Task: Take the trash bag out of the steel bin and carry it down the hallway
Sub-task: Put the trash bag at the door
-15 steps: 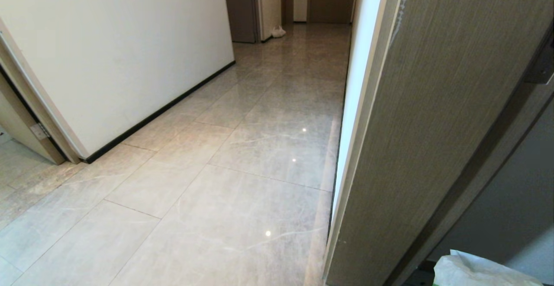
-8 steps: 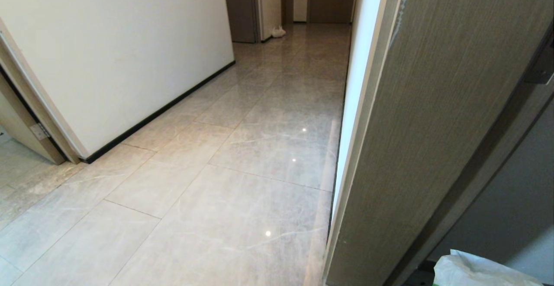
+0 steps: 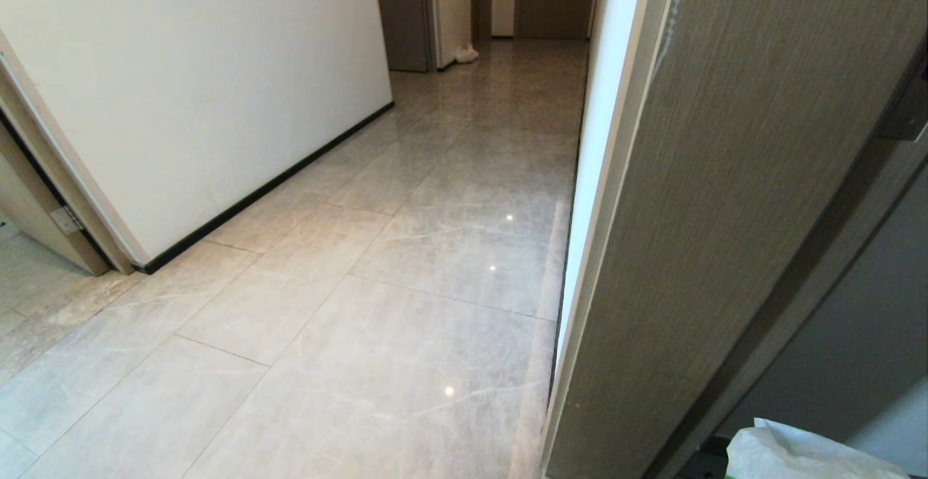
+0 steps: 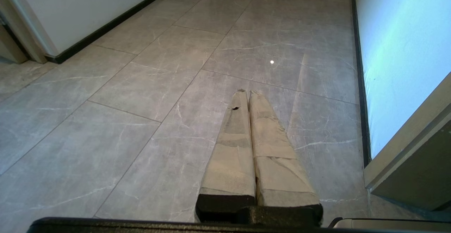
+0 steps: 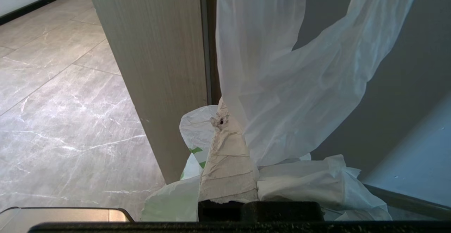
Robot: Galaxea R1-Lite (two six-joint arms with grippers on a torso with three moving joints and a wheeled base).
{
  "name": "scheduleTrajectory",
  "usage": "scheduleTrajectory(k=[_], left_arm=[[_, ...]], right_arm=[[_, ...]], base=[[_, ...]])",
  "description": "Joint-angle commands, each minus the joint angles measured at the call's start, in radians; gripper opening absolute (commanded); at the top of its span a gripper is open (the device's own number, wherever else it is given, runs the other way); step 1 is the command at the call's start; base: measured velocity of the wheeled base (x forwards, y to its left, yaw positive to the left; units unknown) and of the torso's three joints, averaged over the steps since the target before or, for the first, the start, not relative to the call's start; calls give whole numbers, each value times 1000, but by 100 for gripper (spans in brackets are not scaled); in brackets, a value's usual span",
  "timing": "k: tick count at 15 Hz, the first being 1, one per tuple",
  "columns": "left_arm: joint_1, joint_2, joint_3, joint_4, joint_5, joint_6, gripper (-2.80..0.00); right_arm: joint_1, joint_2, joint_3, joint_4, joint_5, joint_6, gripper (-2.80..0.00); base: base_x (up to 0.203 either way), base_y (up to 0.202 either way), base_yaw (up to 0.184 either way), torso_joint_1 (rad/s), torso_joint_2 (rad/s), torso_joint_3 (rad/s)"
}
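One wood-grain door [image 3: 732, 196] frame blocks the right of the view. Left of the door frame, the left claw [image 4: 246, 92] hangs pressed together, empty. Right of it, the right claw [image 5: 222, 115] is clamped on the one trash bag [image 5: 292, 95].

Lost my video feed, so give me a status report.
Right gripper shut on the trash bag. Left gripper shut, empty. Hallway ahead; door frame close on the right.
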State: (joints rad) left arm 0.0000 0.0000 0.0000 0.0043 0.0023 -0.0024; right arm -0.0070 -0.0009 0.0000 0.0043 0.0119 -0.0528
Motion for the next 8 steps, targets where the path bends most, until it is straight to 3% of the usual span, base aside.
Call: scheduleTrajectory(k=[1, 8], left_arm=[[0, 0, 0, 0, 1, -1, -280], [0, 0, 0, 0, 1, 1, -280]], right_arm=[[1, 1, 0, 0, 0, -2, -280], [1, 1, 0, 0, 0, 1, -280]], base=[[0, 0, 0, 0, 0, 0], [0, 0, 0, 0, 0, 0]])
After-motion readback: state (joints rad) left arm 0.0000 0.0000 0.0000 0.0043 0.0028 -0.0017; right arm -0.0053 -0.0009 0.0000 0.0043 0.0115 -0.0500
